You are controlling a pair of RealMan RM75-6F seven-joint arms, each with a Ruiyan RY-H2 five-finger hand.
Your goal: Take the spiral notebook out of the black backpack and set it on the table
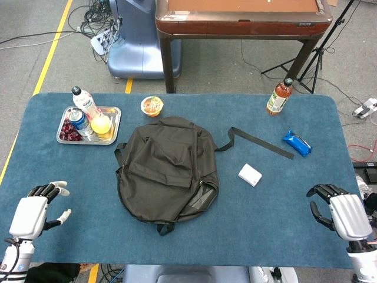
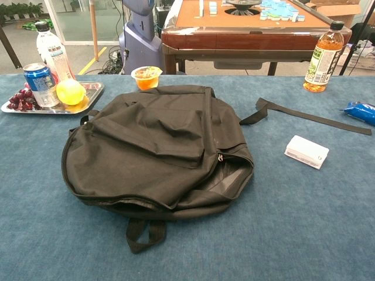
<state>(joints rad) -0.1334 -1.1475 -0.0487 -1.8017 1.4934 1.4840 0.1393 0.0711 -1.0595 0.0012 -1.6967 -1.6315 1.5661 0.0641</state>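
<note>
**Spotter:** Blue felt covers your bench (image 1: 283, 212), with grey floor, cables and a brown wooden games table (image 1: 241, 17) beyond its far edge. Your black fabric backpack (image 1: 168, 168) lies flat at the centre. At eleven o'clock from it sits a small steel tray (image 1: 115, 125) carrying a drinks can and a yellow ball. At one o'clock stands an amber-filled bottle (image 1: 279, 96), and a small white box (image 1: 250, 174) lies at three o'clock.

**Operator:** How far along am I?

**Spotter:** By my reading, nothing is done yet. No spiral notebook shows anywhere on the bench, so it is presumably inside the bag, out of sight. The zip gapes along the bag's lower right edge, at about four o'clock. You have yet to reach in, draw the notebook out and lay it down.

**Operator:** My hands?

**Spotter:** Your left hand (image 1: 36, 211) hangs over the near left corner, released, fingers loosely apart, holding nothing. Your right hand (image 1: 337, 211) mirrors it at the near right corner, fingers curved but parted, also empty. Both are well apart from the bag.

**Operator:** Which way does the bag lie?

**Spotter:** Its long axis runs roughly twelve to six. The carry loop (image 2: 145, 233) points toward you at six, and a loose strap (image 1: 262, 143) trails off toward two o'clock. How the notebook lies inside, I cannot tell.
</note>
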